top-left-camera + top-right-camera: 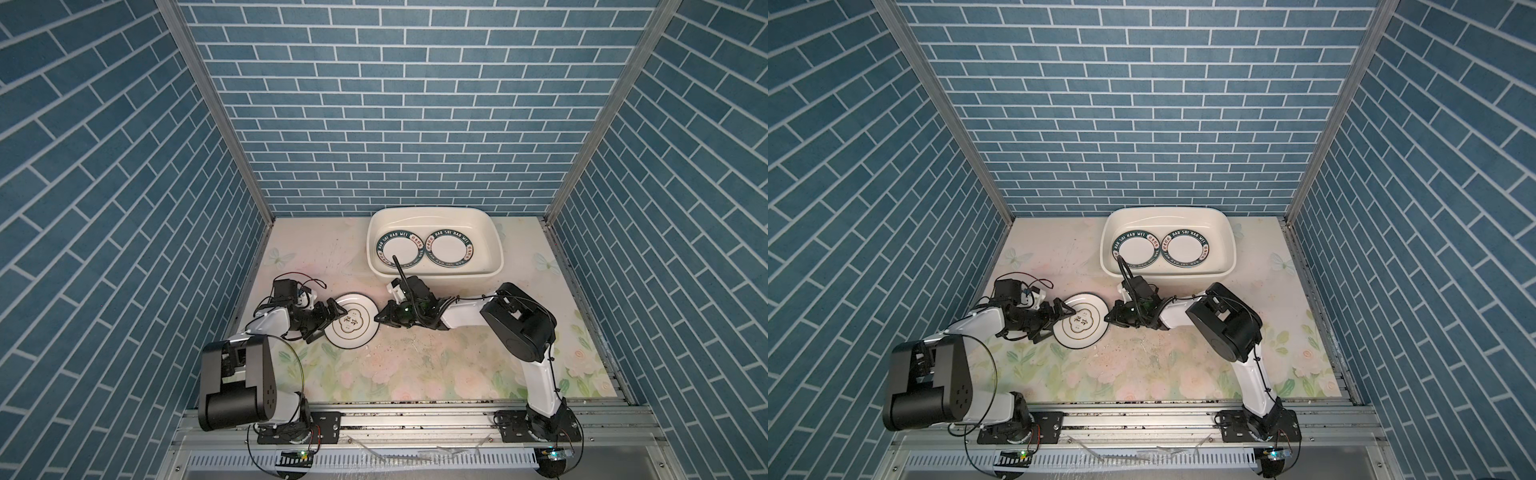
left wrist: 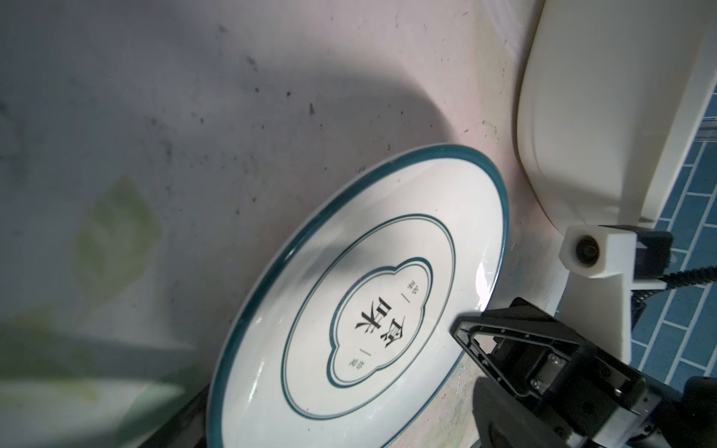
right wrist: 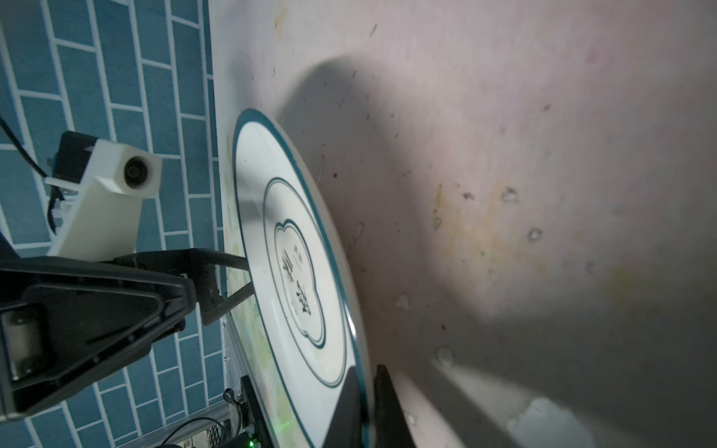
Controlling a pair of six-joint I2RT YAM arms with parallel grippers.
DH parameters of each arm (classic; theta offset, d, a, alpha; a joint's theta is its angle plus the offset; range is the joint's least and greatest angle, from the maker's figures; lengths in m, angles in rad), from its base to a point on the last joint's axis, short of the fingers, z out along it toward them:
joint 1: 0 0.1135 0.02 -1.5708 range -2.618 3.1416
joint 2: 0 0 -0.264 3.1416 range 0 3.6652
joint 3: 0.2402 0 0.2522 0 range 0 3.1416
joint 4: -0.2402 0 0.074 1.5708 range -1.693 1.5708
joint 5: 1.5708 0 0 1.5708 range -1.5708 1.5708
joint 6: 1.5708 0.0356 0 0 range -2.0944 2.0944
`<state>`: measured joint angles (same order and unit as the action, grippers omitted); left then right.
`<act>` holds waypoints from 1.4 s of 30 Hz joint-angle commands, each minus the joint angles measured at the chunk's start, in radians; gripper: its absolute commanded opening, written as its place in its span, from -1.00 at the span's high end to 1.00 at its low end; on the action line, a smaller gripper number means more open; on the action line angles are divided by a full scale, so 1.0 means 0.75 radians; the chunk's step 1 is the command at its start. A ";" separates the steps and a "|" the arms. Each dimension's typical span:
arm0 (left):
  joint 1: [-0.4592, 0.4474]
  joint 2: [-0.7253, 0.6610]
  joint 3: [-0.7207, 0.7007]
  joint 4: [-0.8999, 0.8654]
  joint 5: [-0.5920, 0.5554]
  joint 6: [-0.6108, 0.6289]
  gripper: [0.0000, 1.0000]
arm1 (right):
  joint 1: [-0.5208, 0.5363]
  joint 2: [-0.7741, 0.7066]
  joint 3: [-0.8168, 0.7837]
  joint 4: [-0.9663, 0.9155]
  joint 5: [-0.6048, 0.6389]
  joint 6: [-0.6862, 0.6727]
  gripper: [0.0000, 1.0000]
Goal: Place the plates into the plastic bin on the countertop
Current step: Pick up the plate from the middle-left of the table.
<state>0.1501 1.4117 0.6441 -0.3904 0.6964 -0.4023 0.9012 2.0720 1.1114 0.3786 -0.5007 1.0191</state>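
L gripper (image 1: 326, 322): jaws spread wide, at left edge of cloud plate (image 1: 352, 324). Plate sits on counter (image 1: 436, 365), mid-left, btwn both arms. R gripper (image 1: 379, 318): closed, pinching plate's right rim, one finger each side. Back right: bin (image 1: 449, 272) w/ two lettered plates (image 1: 401, 251) flat inside, side by side, rims touching.

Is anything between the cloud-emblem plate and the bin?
Nothing loose: only the wrist of the right gripper sits between the round white cloud-emblem plate and the cream rectangular plastic bin, which holds two teal-lettered plates.
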 commanded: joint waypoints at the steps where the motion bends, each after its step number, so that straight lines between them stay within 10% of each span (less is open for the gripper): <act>1: -0.010 -0.037 -0.003 -0.004 0.001 0.030 -0.99 | 0.004 -0.028 -0.023 0.028 -0.016 0.001 0.93; 19: 0.079 -0.422 0.114 -0.052 -0.214 0.076 -0.99 | -0.005 -0.101 0.000 0.054 -0.079 0.008 1.00; 42: 0.271 -0.471 0.543 -0.109 0.101 0.070 -0.99 | -0.072 -0.241 0.316 -0.401 -0.214 -0.198 1.00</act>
<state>0.3470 1.0641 0.9833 -0.4408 0.7105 -0.3763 0.8612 1.9537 1.2930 0.1402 -0.6205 0.9333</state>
